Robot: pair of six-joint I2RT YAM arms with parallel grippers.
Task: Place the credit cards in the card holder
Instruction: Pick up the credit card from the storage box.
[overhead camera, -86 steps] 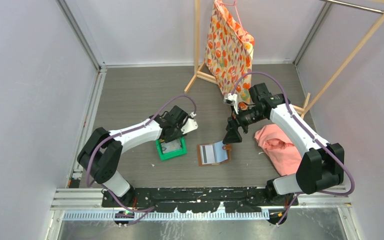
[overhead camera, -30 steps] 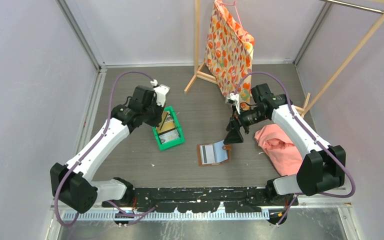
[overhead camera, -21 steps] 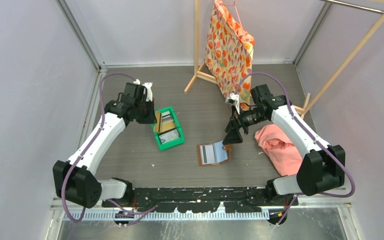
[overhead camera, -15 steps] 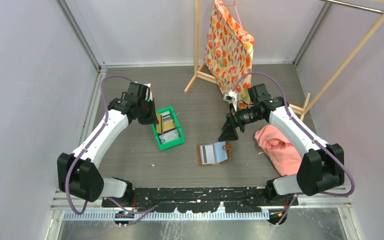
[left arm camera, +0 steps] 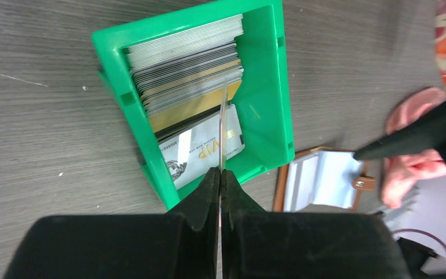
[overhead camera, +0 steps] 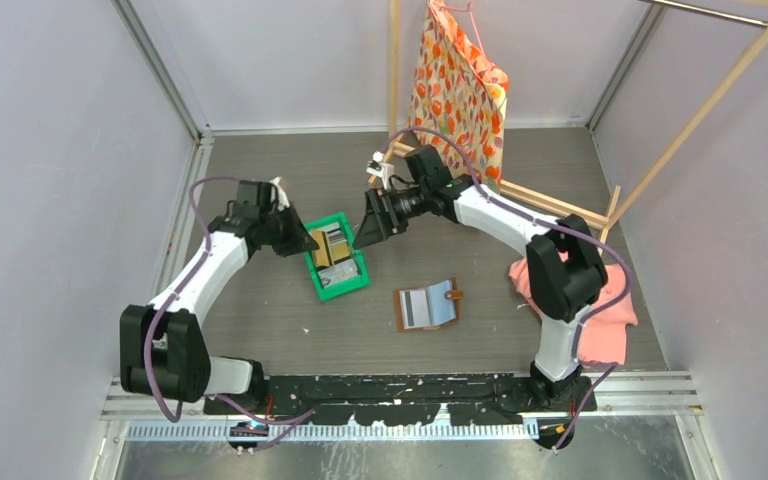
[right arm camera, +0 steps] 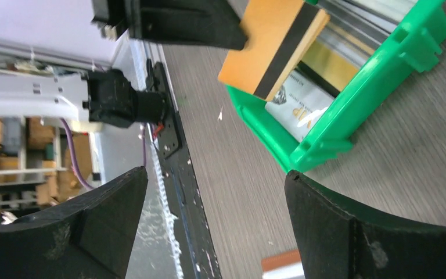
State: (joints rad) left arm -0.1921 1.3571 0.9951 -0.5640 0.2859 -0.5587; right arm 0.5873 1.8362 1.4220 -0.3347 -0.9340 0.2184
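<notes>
My left gripper (overhead camera: 298, 242) (left arm camera: 220, 171) is shut on a tan credit card with a dark stripe (right arm camera: 273, 46), held on edge (left arm camera: 223, 125) above the green bin (overhead camera: 359, 278) (left arm camera: 273, 87). In the bin stand several more credit cards (left arm camera: 186, 75) (overhead camera: 333, 245), with a white one lying flat. My right gripper (overhead camera: 368, 232) (right arm camera: 216, 171) hangs open just right of the bin, facing the held card with nothing between its fingers. The brown card holder (overhead camera: 428, 306) (left arm camera: 322, 177) lies open, blue lining up, to the bin's lower right.
A pink cloth (overhead camera: 615, 320) lies at the right, partly behind the right arm. A floral bag (overhead camera: 457, 90) hangs on a wooden rack (overhead camera: 395, 60) at the back. Grey walls close in both sides.
The right arm has swung left from beside the card holder to the bin's right side, its jaws narrowing slightly. The left gripper has closed on the card, lifted it from the bin and turned.
</notes>
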